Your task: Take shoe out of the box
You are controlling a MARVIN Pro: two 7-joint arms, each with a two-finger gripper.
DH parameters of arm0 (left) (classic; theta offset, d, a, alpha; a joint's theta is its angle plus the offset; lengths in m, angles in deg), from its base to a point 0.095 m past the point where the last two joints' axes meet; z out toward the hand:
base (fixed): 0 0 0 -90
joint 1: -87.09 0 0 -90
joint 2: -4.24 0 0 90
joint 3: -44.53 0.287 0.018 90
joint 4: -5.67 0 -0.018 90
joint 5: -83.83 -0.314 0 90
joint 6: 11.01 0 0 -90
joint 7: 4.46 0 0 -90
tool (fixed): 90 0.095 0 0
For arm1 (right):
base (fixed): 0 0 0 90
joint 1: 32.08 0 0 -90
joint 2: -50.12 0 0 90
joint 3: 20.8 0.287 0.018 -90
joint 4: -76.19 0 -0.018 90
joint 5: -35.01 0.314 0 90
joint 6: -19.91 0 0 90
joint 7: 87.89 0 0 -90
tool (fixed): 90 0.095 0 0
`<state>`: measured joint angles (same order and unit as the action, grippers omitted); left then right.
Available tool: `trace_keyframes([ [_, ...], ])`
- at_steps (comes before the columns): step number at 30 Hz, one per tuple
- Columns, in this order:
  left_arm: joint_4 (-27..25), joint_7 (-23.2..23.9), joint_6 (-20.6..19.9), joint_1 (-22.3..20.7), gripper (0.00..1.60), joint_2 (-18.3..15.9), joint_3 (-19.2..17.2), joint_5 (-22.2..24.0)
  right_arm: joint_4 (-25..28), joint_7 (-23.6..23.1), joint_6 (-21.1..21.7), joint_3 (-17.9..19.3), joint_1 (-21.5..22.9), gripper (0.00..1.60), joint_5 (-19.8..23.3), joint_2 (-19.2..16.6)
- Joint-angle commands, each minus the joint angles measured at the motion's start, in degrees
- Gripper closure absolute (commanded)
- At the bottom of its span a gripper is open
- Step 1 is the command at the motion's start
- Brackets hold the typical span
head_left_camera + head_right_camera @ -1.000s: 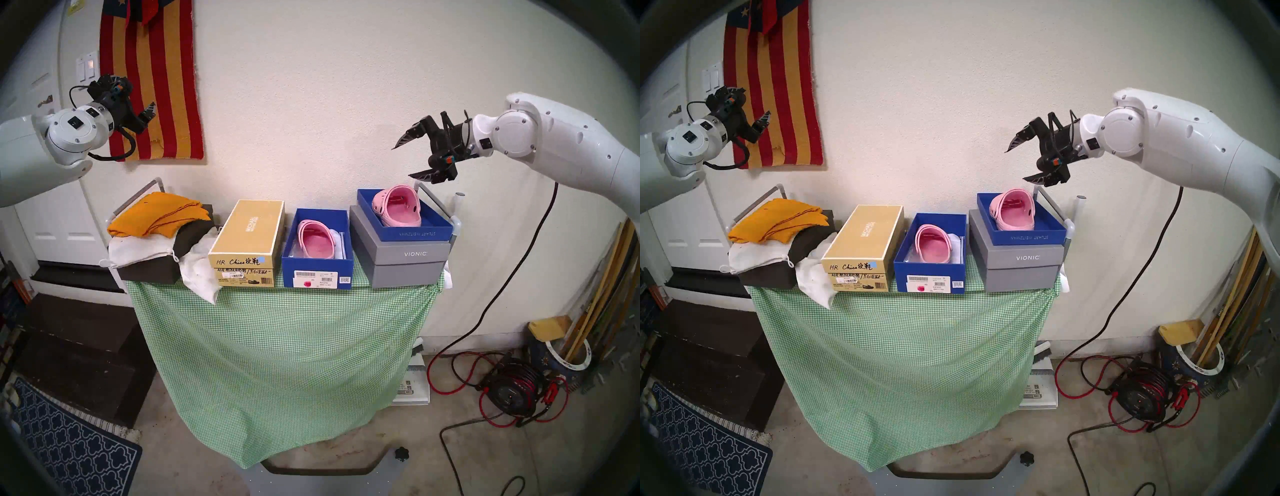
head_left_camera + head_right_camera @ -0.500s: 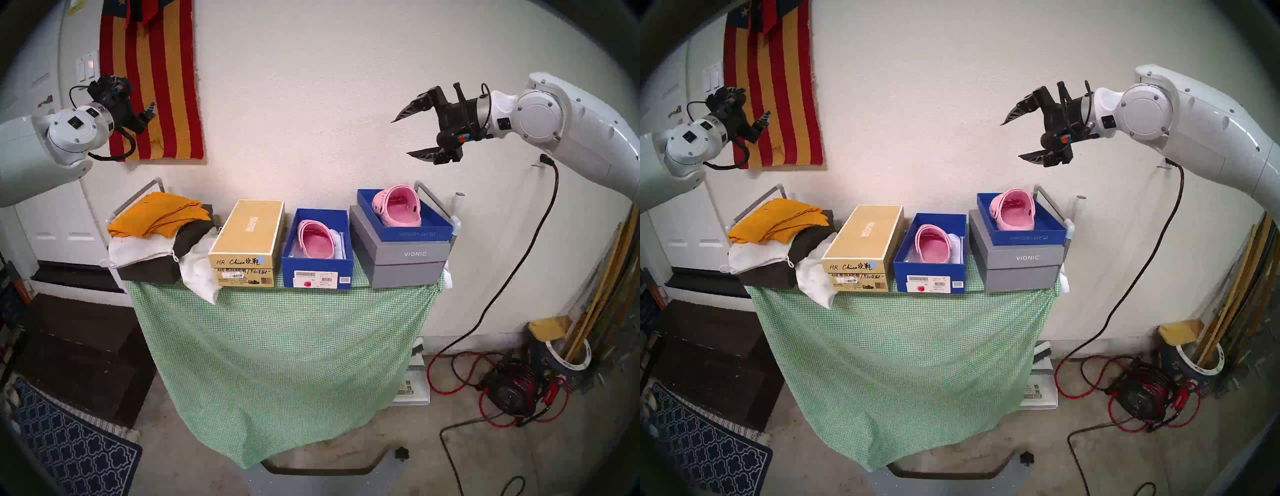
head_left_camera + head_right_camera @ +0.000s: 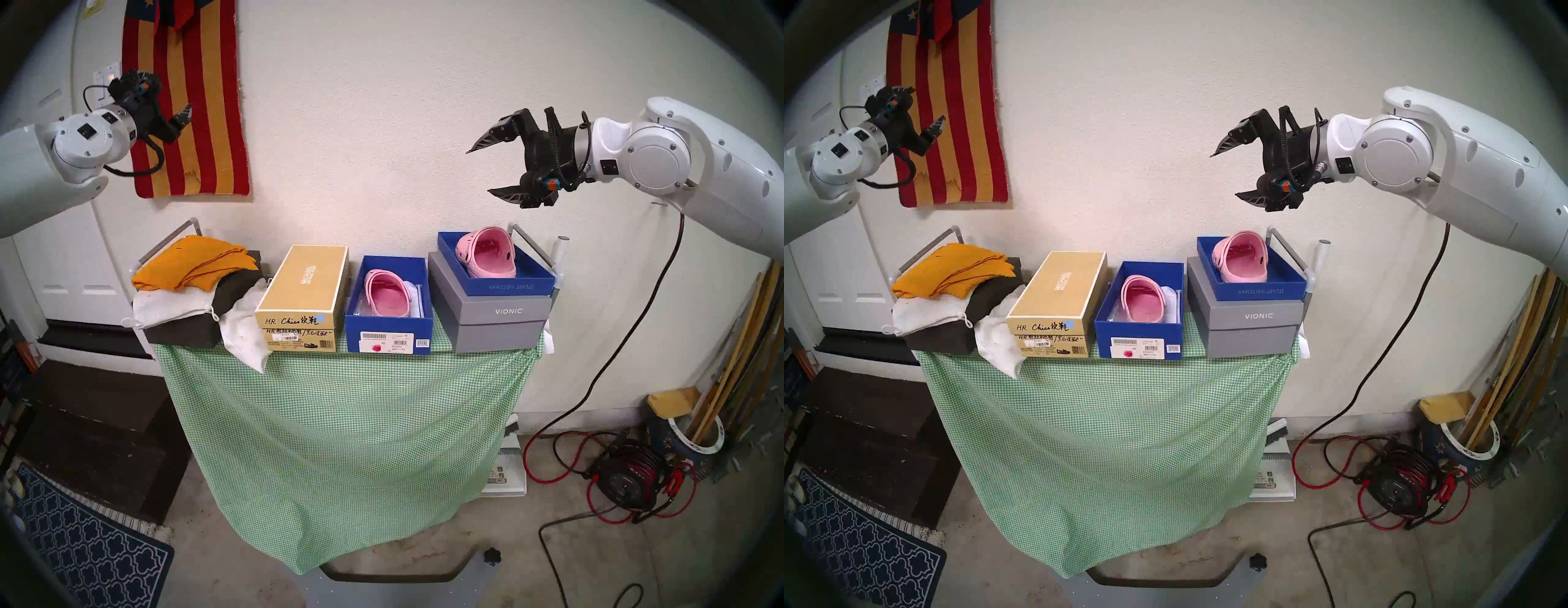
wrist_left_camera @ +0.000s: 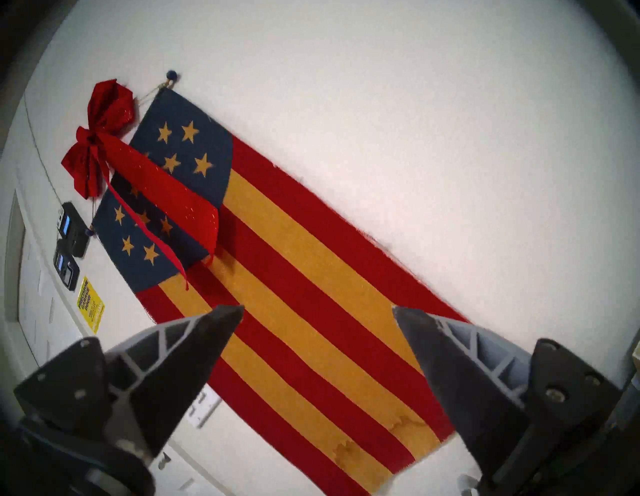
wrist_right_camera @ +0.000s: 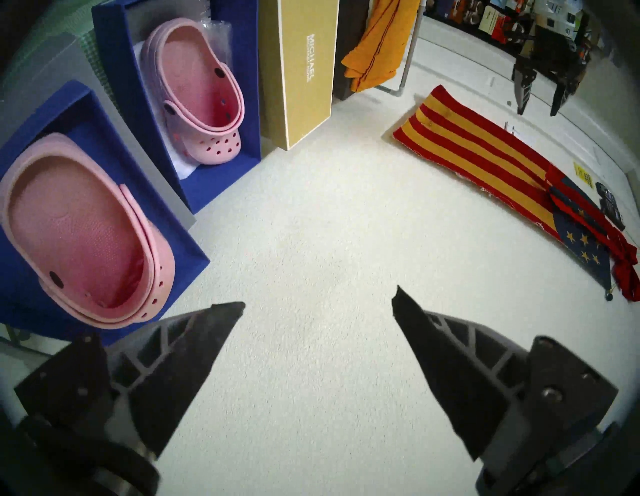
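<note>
The deep blue box [image 3: 353,335] with a white label stands open at the middle of the cart. A pink clog [image 3: 387,295] lies inside it on white paper; it also shows in the right wrist view [image 5: 199,97]. A second pink clog [image 3: 488,254] sits in the shallow blue lid [image 3: 509,286] on the grey box. My right gripper [image 3: 478,171] is open and empty, high above and to the right of the blue box, above the lid; it also shows in its wrist view [image 5: 318,298]. My left gripper [image 4: 318,308] is open and empty, far left by the wall flag [image 3: 180,121].
A gold "Michael" box [image 3: 303,288] stands left of the blue box and a grey "Vionic" box [image 3: 500,314] right of it. Folded cloths [image 3: 191,263] fill the cart's left end. Metal rails [image 3: 534,250] edge the cart. A striped flag [image 3: 186,106] hangs on the wall.
My right gripper rose from just above the clog in the lid, then shifted left, staying open. My left gripper rose slightly.
</note>
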<state>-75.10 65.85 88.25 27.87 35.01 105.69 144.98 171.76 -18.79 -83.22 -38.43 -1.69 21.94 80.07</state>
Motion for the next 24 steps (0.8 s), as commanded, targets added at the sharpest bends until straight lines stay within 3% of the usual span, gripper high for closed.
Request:
trace_keyframes([
  [1,0.75,5.64,2.52,-5.21,0.00,2.36,-5.85,3.89,2.94,0.00,4.27,0.01,0.54,0.00,-1.57,-2.85],
  [3,-0.15,9.63,2.67,-5.30,0.00,2.77,-7.42,6.53,4.44,0.01,6.41,-0.01,0.57,0.00,-2.40,-3.64],
  [7,-1.63,11.90,1.39,-4.73,0.00,3.92,-7.67,8.72,5.91,0.02,8.62,-0.04,0.55,0.00,-3.26,-4.35],
  [8,-2.02,16.09,0.36,-4.47,0.00,4.17,-7.52,9.48,6.27,0.02,9.18,-0.04,0.52,0.00,-3.48,-4.50],
  [9,-3.39,15.00,-0.34,-3.85,0.00,4.62,-6.99,10.42,6.87,0.01,10.16,-0.06,0.50,0.00,-3.85,-4.76],
  [13,-6.60,18.58,-2.68,-1.75,0.00,5.44,-5.27,12.13,7.66,0.00,11.50,-0.06,0.40,0.00,-4.41,-5.06],
  [19,-10.77,25.57,-7.19,-3.69,0.00,6.58,-4.71,15.76,9.88,-0.04,15.43,-0.14,0.26,0.00,-5.84,-5.99],
  [20,-10.83,29.08,-8.99,-4.45,0.00,6.69,-4.71,17.18,10.52,-0.07,16.69,-0.18,0.21,0.00,-6.28,-6.22],
  [24,-11.40,31.05,-11.97,-5.09,0.00,7.42,-4.41,19.56,11.63,-0.14,19.00,-0.26,0.09,0.00,-7.04,-6.56],
])
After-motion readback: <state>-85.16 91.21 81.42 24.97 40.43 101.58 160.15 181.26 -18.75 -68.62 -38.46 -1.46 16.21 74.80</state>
